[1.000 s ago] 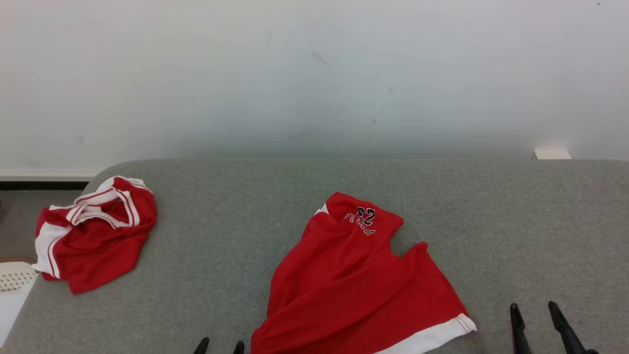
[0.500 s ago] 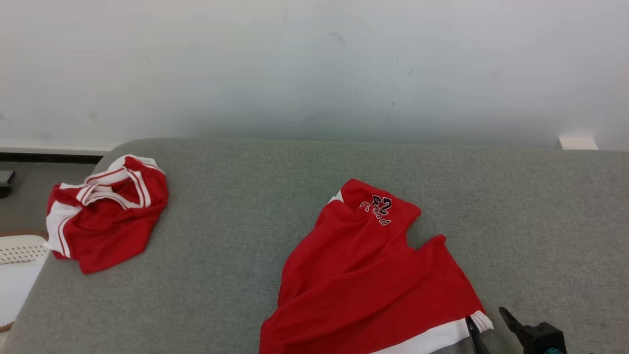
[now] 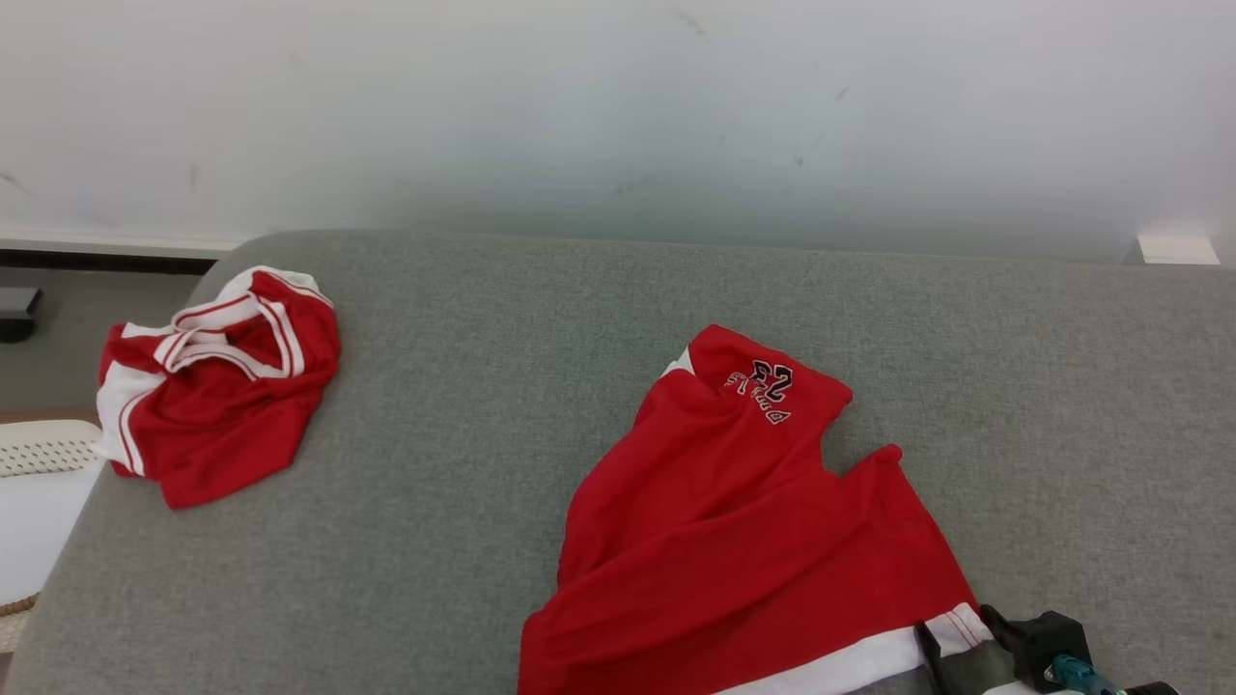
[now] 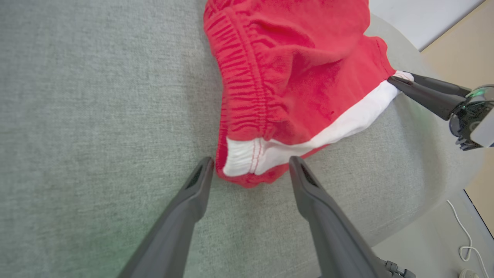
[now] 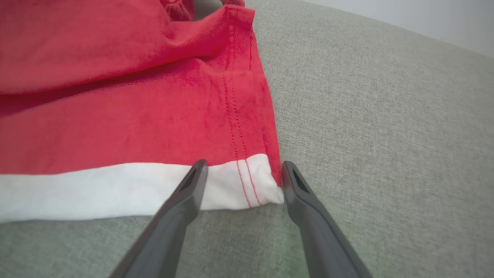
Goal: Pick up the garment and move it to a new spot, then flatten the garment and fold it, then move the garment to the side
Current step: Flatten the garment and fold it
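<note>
Flattening seems in hand: red mesh shorts with white hem (image 3: 744, 521) lie rumpled at lower centre of grey fabric table (image 3: 463, 386). Dark-fingered left tool (image 4: 251, 162) gapes astride the waistband corner and dark-fingered right tool (image 5: 244, 165) astride the hem corner, both empty. Next, both should probably pinch and spread.

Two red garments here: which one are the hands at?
The spread-out one with the number print: left hand and right hand, both open, straddle its corners. The crumpled one lies apart, far left.
</note>
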{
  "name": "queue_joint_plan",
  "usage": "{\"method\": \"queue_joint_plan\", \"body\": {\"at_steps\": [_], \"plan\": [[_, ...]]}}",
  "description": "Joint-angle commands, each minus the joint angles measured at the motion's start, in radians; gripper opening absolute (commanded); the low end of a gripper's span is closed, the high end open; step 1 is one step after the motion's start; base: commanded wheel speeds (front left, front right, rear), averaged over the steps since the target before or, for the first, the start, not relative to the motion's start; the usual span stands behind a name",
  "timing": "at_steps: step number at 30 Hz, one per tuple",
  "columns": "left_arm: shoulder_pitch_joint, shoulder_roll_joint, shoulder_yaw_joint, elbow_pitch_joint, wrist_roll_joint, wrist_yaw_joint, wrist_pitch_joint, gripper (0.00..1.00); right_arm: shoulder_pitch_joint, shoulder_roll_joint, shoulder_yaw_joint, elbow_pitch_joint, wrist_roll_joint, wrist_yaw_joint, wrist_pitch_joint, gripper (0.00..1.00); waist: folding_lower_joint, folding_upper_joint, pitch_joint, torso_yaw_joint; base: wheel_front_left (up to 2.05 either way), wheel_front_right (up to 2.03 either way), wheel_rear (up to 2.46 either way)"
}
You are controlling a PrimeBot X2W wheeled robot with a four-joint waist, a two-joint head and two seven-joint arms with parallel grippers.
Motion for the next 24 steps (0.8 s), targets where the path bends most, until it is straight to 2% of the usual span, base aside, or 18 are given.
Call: {"method": "queue_joint_plan", "body": {"at_steps": [1,17,18,20,22,23,24], "plan": [[-0.016,0.01,-0.013,0.005,-0.016,-0.002,-0.008,1.0,-0.009,0.001,0.001,0.005,-0.004,0.0,-0.004,1.0,-0.0001,-0.0001,0.003,0.0,0.0,0.0,0.0],[-0.075,0.04,-0.077,0.055,-0.08,-0.002,-0.049,1.0,-0.015,0.004,0.016,0.015,0.012,0.0,-0.012,1.0,-0.0001,-0.0001,0.024,-0.01,0.0,0.0,0.0],[-0.081,0.043,-0.086,0.057,-0.082,-0.002,-0.046,0.89,-0.016,0.004,0.016,0.016,0.012,0.0,-0.011,1.0,-0.0001,-0.0001,0.025,-0.01,0.0,0.0,0.0],[-0.095,0.048,-0.11,0.06,-0.091,-0.002,-0.041,0.55,-0.015,0.004,0.014,0.017,0.02,0.0,-0.013,1.0,-0.0001,-0.0001,0.024,-0.01,0.0,0.0,0.0],[-0.115,0.054,-0.13,0.066,-0.097,-0.002,-0.041,0.45,-0.013,0.004,0.016,0.021,0.027,0.0,-0.009,1.0,-0.0001,-0.0001,0.024,-0.009,0.0,0.0,0.0],[-0.125,0.056,-0.141,0.071,-0.101,-0.002,-0.042,0.44,-0.014,0.004,0.019,0.026,0.033,0.0,-0.004,1.0,-0.0001,-0.0001,0.023,-0.01,0.0,0.0,0.0],[-0.132,0.058,-0.153,0.076,-0.105,-0.002,-0.043,0.41,-0.014,0.004,0.027,0.033,0.041,0.0,0.003,0.71,-0.0001,-0.0001,0.02,-0.011,0.0,0.0,0.0]]}}
